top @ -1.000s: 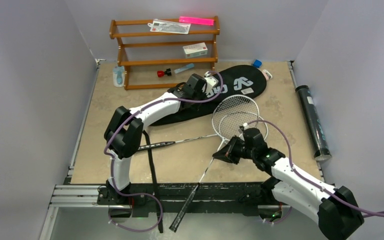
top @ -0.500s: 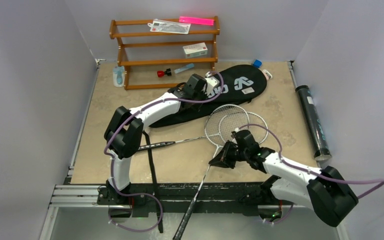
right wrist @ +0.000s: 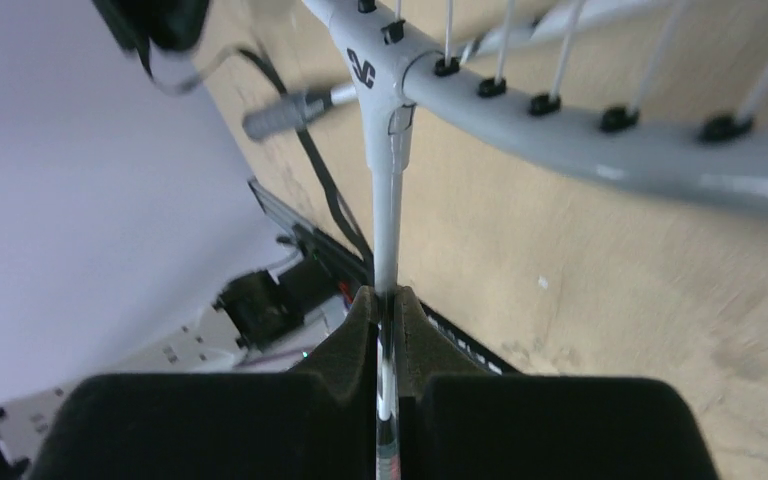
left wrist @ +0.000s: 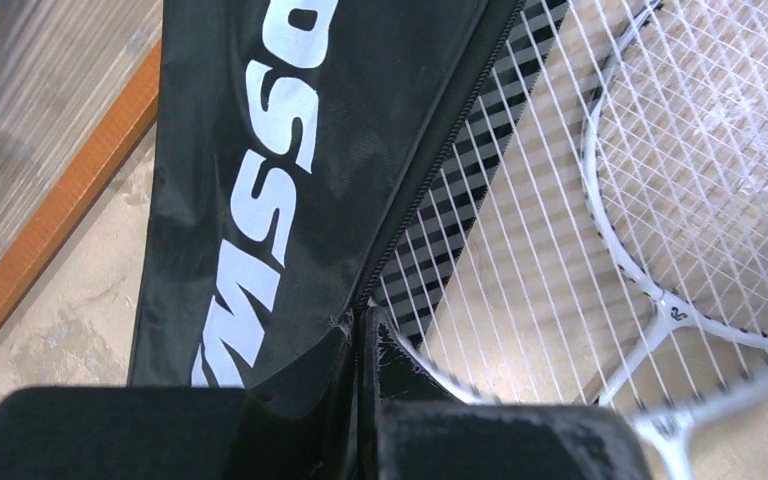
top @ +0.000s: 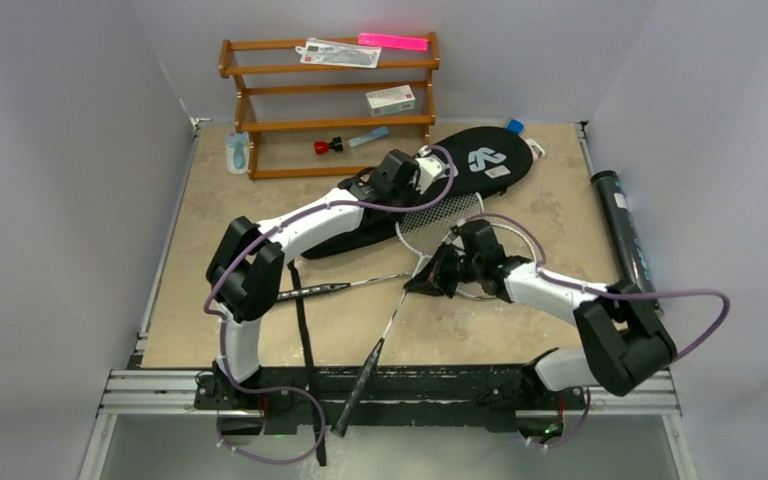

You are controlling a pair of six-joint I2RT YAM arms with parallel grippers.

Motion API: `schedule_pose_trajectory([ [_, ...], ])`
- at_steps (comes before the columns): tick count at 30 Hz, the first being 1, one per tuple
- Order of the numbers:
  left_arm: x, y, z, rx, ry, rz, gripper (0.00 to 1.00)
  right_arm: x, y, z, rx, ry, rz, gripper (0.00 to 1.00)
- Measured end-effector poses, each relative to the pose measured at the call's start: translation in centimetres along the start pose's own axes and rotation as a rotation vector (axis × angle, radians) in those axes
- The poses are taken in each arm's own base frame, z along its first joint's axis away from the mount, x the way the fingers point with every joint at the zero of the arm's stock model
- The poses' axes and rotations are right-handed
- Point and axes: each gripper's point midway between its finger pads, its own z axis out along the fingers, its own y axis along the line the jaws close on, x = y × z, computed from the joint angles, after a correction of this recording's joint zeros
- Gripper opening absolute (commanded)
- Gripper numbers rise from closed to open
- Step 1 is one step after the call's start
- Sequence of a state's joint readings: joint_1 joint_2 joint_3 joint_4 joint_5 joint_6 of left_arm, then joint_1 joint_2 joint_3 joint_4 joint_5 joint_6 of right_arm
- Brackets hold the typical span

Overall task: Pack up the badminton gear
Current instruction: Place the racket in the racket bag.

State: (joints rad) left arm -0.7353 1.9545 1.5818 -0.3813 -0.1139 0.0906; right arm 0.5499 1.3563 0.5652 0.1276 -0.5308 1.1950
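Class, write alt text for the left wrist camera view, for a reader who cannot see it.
The left gripper is shut on the zip edge of the black bag. The strung head of a silver-framed racket reaches into the bag's opening. A second racket overlaps it on the right, above the tan table.

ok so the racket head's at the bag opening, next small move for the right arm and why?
Probably slide the held racket a bit deeper into the black bag: the right pincer clamps its shaft, the left pincer holds the zipper edge open, and only part of the head is inside.
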Motion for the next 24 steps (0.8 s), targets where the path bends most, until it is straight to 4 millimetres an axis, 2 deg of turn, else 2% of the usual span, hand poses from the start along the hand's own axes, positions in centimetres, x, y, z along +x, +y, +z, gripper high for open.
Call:
schedule_pose_trajectory([
  [5, -0.2, -0.4, -0.2, 0.001, -0.006, 0.015, 0.0, -5.0, 0.1, -0.4, -0.009, -0.066, 0.051, 0.0],
  [11, -0.2, -0.4, -0.3, -0.001, -0.004, 0.016, 0.0, -9.4, 1.2, -0.6, -0.008, -0.116, 0.037, 0.0],
  [15, -0.2, -0.5, -0.3, 0.007, -0.005, 0.02, 0.0, -11.3, 1.5, -0.5, -0.021, -0.116, 0.019, 0.0],
  [19, -0.5, -1.1, -0.6, 0.029, -0.015, 0.041, 0.0, -13.3, 2.1, 0.5, -0.028, -0.091, -0.016, 0.0],
  [24, -0.9, -2.2, -1.0, 0.061, -0.028, 0.068, 0.0, -14.2, 2.2, 1.2, -0.014, -0.078, -0.031, 0.0],
])
